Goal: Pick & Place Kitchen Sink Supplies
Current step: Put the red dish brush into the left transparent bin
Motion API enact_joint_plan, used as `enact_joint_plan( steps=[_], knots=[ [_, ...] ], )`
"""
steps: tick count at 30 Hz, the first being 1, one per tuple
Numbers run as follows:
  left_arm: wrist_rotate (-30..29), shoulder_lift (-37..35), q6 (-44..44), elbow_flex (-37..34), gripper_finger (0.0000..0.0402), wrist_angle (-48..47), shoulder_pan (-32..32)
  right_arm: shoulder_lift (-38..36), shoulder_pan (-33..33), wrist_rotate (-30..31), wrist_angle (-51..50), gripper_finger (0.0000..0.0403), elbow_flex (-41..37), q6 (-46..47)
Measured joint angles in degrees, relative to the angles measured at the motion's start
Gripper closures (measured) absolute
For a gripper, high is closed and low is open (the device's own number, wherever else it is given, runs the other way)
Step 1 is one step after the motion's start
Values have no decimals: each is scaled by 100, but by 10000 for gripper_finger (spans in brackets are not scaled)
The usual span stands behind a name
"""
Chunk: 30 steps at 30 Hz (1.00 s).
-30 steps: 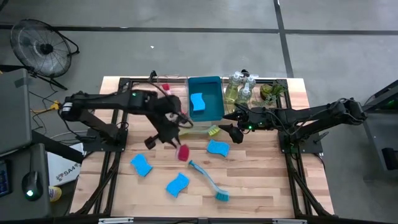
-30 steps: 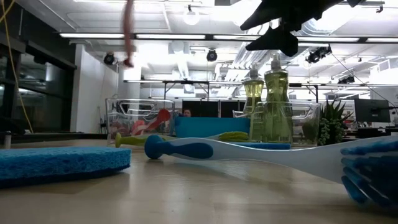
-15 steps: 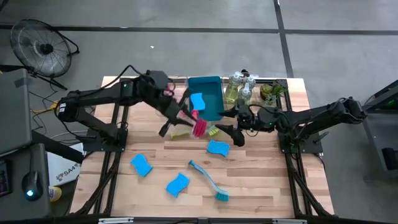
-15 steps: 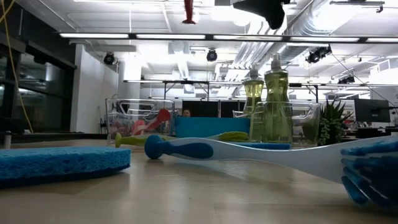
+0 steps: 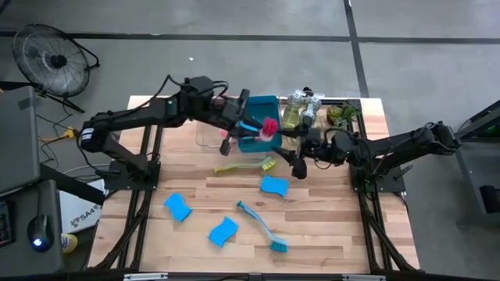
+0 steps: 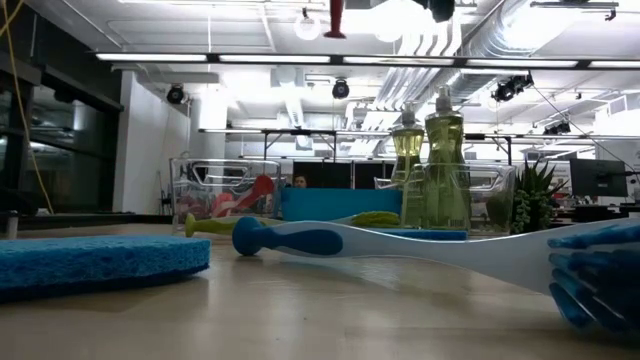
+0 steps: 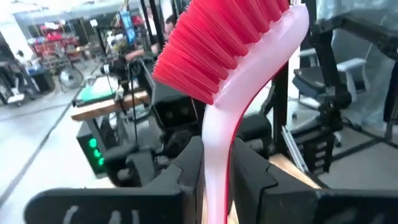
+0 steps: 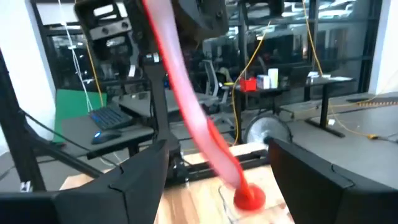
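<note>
My left gripper hangs above the blue bin, shut on a pink-and-red dish brush. My right gripper stands open just right of the bin, above the table, with nothing between its fingers; the brush's handle shows farther off in its wrist view. A yellow-green brush, a teal brush and three blue sponges lie flat on the table. Pump bottles stand right of the bin. My left gripper pinches the pink brush's handle between its two fingers, just behind the bristle head. The fingers are level and point toward the table's right. The brush is lifted clear above the bin, head past the fingertips, red handle end hanging lower.
A blue sponge lies inside the bin. A clear tray stands left of the bin and a small plant at the far right. The near half of the wooden table holds only the scattered sponges and the teal brush.
My left gripper has risen and gone toward the far right, from over the table's middle to above the blue bin, tipping from pointing down to level, with the brush carried along. My right gripper has risen a little and tipped up to level.
</note>
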Motion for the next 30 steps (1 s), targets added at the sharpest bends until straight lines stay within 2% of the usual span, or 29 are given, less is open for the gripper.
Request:
enact_joint_plan(
  steps=[5, 10, 19, 24, 30],
  knots=[
    [-55, 376, -446, -4, 355, 793, 1, 0, -2, -1, 39, 132, 0, 61],
    [-322, 612, -802, 0, 355, 1042, 61, 0, -2, -10, 241, 132, 0, 75],
    [-431, 946, -1377, -2, 355, 1434, 94, 0, -2, -95, 274, 137, 0, 201],
    [-471, 990, -1493, 2, 355, 1444, 94, 0, -2, -93, 298, 171, 0, 312],
    [-494, 1002, -1529, 2, 355, 1434, 94, -8, -2, 16, 298, 237, 0, 318]
  ],
)
